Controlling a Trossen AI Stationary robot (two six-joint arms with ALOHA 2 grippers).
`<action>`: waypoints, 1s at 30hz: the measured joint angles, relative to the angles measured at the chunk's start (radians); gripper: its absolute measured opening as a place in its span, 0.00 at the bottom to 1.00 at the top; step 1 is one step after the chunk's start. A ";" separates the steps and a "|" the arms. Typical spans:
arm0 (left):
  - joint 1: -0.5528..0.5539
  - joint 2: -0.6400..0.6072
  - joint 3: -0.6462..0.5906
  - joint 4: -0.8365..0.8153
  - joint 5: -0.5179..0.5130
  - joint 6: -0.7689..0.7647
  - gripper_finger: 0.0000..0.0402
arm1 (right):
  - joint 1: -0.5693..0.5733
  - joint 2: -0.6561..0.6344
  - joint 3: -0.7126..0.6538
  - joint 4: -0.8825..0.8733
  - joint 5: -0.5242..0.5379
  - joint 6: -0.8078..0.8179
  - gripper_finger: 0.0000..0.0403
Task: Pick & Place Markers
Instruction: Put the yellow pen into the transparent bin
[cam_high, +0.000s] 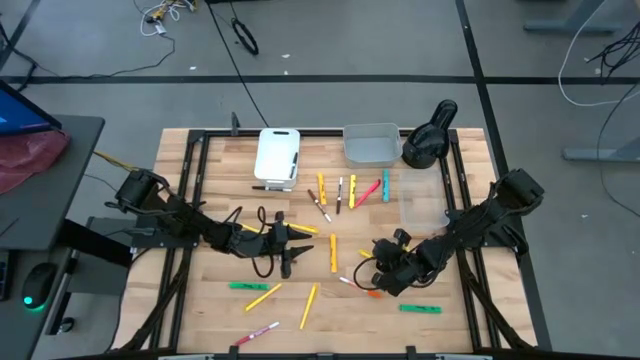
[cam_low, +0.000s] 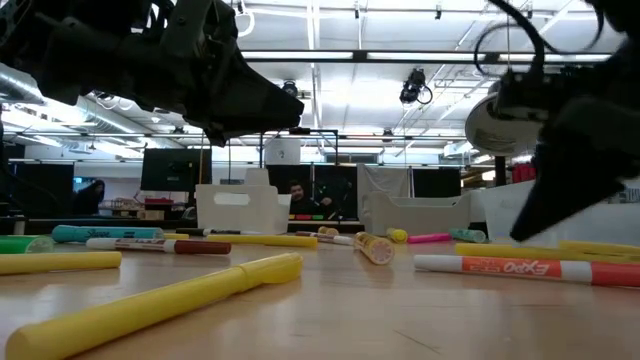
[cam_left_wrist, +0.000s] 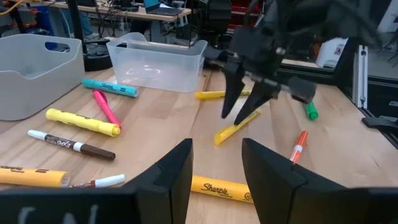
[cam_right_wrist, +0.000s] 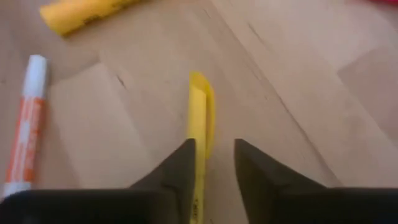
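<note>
Yellow Sharpie highlighter (cam_left_wrist: 219, 187) beneath spread left gripper (cam_left_wrist: 214, 163); orange Expo marker (cam_low: 525, 267); right gripper (cam_right_wrist: 212, 163) parted over yellow highlighter (cam_right_wrist: 200, 124).

A white bin (cam_high: 277, 157), grey bin (cam_high: 371, 143) and clear bin (cam_high: 421, 200) sit on the wooden table (cam_high: 200, 300).

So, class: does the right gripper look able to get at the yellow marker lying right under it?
Probably yes: the right gripper hangs open just over the yellow marker, one finger on each side, with an orange marker and another yellow one near it.

Yellow marker (cam_right_wrist: 200, 124) partly hidden behind right gripper (cam_right_wrist: 214, 163) fingers.
</note>
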 joint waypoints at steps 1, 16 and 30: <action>0.000 0.000 0.000 0.000 0.000 0.001 0.36 | 0.000 0.003 -0.015 0.028 -0.005 -0.002 0.33; 0.000 0.000 0.000 0.002 0.000 0.000 0.36 | 0.057 0.000 -0.196 0.250 0.038 -0.024 0.05; 0.000 0.000 0.000 0.006 0.000 -0.003 0.36 | 0.002 -0.079 0.240 -0.330 0.114 -0.038 0.05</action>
